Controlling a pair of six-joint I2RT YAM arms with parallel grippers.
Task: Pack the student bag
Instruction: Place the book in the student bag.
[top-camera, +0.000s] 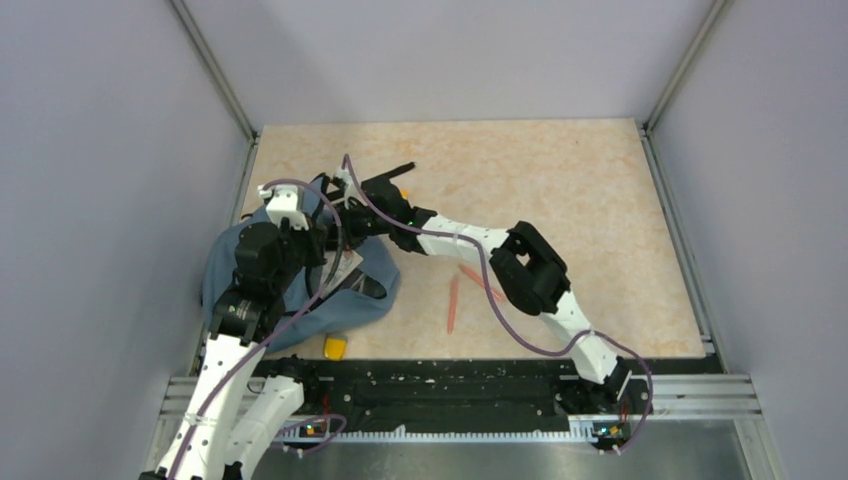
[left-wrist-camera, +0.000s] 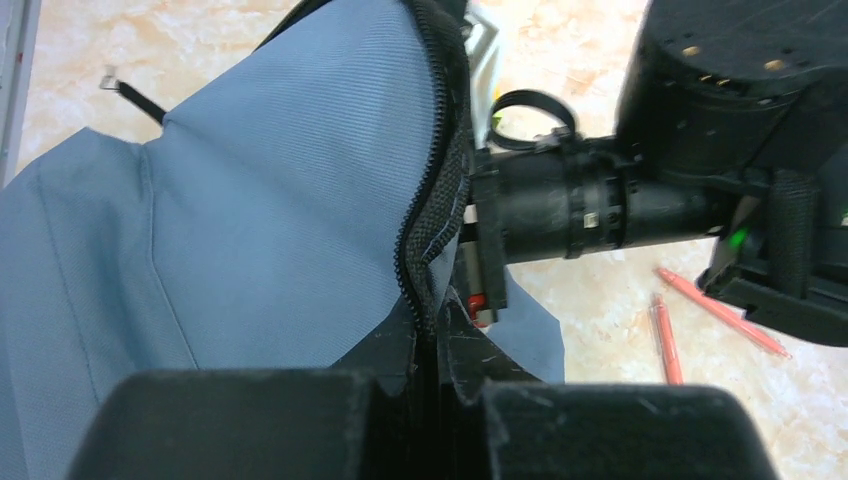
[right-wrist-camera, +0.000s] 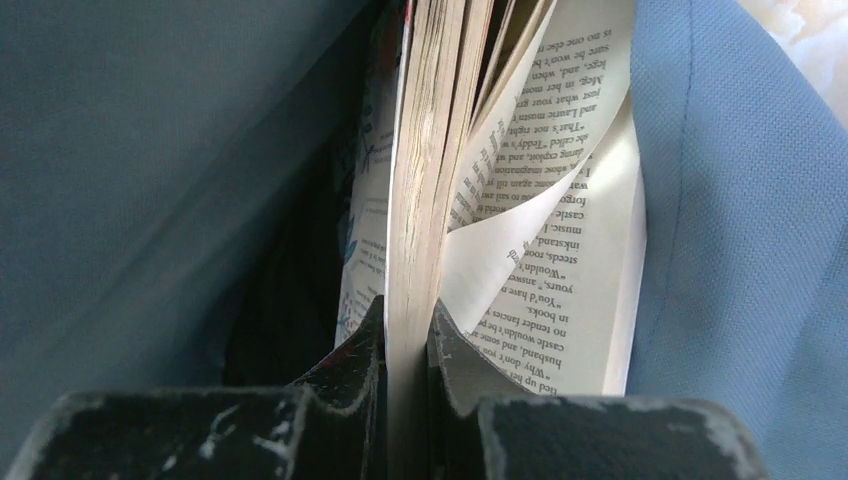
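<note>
1. The student bag (top-camera: 228, 268) lies slumped at the left side of the worktop (top-camera: 590, 200), close to my left arm's base. From above, both my arms cover much of it, so its full outline is hard to make out.
2. My left tool (left-wrist-camera: 435, 365) is pressed together on the bag's black zipper edge (left-wrist-camera: 432, 200). The finger bodies fill the bottom of the left wrist view and are cut off there.
3. My right tool (right-wrist-camera: 408, 335) pinches a book (right-wrist-camera: 425, 150) by its page block, edge-on, with blue bag fabric on both sides. A few printed pages curl loose to the right, and only a sliver of patterned cover shows on the left.
4. Only the right wrist view shows the book clearly. From above, my right tool is hidden at the bag's mouth. The left wrist view shows just my right arm (left-wrist-camera: 590, 210) reaching in past the zipper.
5. Two orange-red pens (top-camera: 452, 303) lie on the worktop to the right of the bag, apart from it.
6. A small yellow object (top-camera: 335, 347) sits just beside the bag's near edge; I cannot tell what it is.
</note>
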